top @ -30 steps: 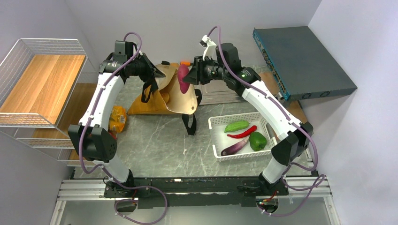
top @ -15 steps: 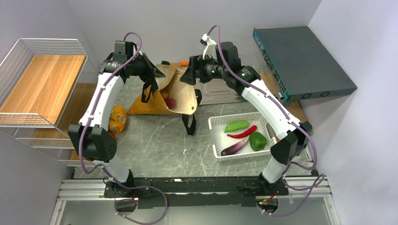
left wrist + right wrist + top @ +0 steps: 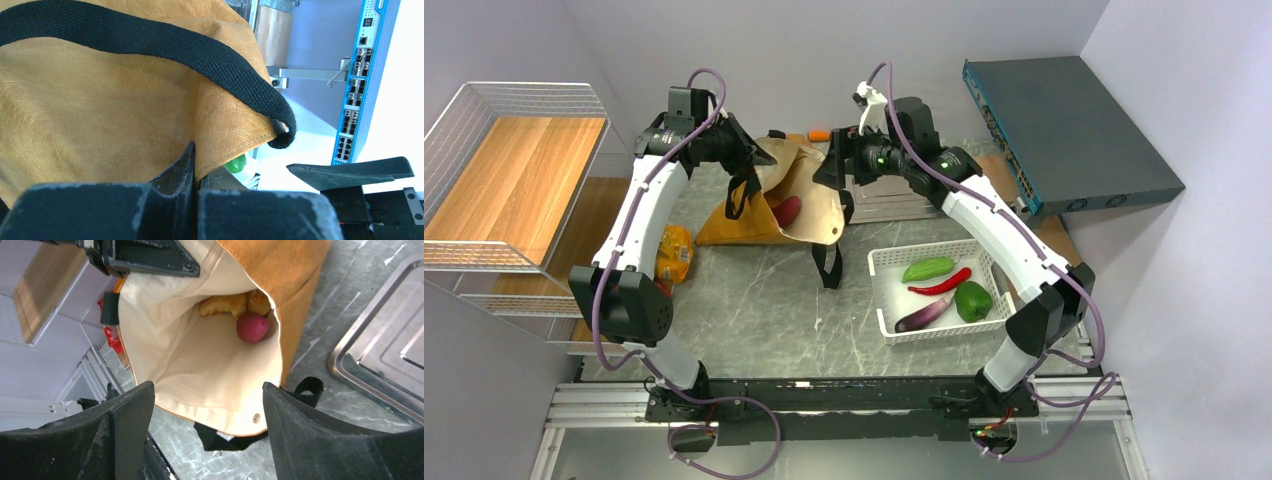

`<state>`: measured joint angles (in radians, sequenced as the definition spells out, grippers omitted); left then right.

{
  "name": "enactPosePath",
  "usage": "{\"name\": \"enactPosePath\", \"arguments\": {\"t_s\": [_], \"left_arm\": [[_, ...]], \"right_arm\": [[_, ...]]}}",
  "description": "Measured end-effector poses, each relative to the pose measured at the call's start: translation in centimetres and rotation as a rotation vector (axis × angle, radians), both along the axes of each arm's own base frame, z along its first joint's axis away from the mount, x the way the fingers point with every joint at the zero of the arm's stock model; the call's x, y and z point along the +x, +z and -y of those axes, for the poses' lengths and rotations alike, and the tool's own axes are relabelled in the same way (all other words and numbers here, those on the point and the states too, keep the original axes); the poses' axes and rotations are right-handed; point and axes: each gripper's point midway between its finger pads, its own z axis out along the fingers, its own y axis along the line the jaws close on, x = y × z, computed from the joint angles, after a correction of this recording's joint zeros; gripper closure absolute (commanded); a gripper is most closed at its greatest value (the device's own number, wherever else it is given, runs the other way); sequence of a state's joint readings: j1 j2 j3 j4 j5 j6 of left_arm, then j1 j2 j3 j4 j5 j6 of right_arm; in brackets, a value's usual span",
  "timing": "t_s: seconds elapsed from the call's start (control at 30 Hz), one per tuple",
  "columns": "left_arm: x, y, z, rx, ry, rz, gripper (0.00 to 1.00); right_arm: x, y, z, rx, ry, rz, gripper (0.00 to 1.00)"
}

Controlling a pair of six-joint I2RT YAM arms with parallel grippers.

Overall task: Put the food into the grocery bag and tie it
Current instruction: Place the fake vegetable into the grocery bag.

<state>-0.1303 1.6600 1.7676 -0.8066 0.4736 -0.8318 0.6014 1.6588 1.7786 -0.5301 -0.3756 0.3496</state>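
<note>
Right gripper [image 3: 207,395] is shown with jaws spread wide and empty, above the open mouth of the grocery bag [image 3: 200,360], at upper centre of the overhead view. Left gripper [image 3: 194,172] is closed on the bag's ochre rim, below a black strap [image 3: 200,55]. A magenta root [image 3: 252,327] and bread pieces [image 3: 227,304] are seen inside, touching, on the cream lining.

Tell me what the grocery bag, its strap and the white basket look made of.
The grocery bag: matte ochre fabric, crosshatched weave visible; lining smooth cream cloth. Its strap: black webbing, coarse ribbed weave. The white basket: probably plastic, slotted moulded walls.
</note>
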Motion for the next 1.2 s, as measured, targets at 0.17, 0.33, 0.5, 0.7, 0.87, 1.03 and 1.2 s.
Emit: {"name": "enactPosePath", "arguments": {"t_s": [0.17, 0.33, 0.5, 0.7, 0.87, 1.03, 1.2], "left_arm": [[0.0, 0.0, 0.0, 0.000, 0.000, 0.000, 1.00], [0.0, 0.0, 0.0, 0.000, 0.000, 0.000, 1.00], [0.0, 0.0, 0.0, 0.000, 0.000, 0.000, 1.00], [0.0, 0.0, 0.0, 0.000, 0.000, 0.000, 1.00], [0.0, 0.0, 0.0, 0.000, 0.000, -0.001, 1.00], [0.0, 0.0, 0.0, 0.000, 0.000, -0.002, 1.00], [0.0, 0.0, 0.0, 0.000, 0.000, -0.002, 1.00]], "right_arm": [[-0.9, -0.2, 1.3, -0.031, -0.020, 0.017, 0.19], [-1.8, 0.0, 3.0, -0.066, -0.050, 0.049, 0.19], [-2.0, -0.5, 4.2, -0.105, -0.084, 0.052, 0.18], [-2.9, -4.2, 6.9, -0.220, -0.167, -0.012, 0.12], [-4.1, -7.8, 11.1, -0.355, -0.291, -0.067, 0.11], [-4.9, -10.0, 14.8, -0.423, -0.398, -0.113, 0.11], [-4.9, -11.5, 17.3, -0.444, -0.480, -0.171, 0.12]]}}
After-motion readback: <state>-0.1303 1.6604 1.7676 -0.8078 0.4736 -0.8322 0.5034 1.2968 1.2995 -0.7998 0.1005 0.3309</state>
